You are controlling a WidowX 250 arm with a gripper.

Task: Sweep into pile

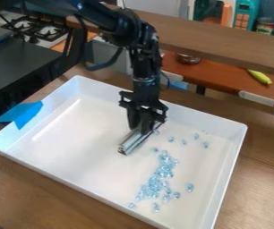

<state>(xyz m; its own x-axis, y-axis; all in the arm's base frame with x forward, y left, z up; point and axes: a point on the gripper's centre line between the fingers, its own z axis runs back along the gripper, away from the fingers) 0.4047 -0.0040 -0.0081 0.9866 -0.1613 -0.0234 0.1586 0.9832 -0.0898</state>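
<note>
The gripper point(143, 125) hangs down over the middle of a white tray, shut on a silvery bar-like sweeping tool point(133, 140) that slants from upper right to lower left, low over the tray floor. Light-blue clear beads point(158, 179) lie in an elongated cluster to the lower right of the tool. Several loose beads point(184, 142) are scattered to the right of the gripper, and one point(190, 187) rests just right of the cluster. Part of the tool's upper end is hidden behind the gripper.
The tray's raised walls point(62, 178) surround the beads. Blue tape point(21, 114) covers part of its left rim. Behind stand a wooden shelf edge point(223, 47), a toy stove point(37, 29) and a yellow-green toy point(259, 77) on a reddish-brown counter.
</note>
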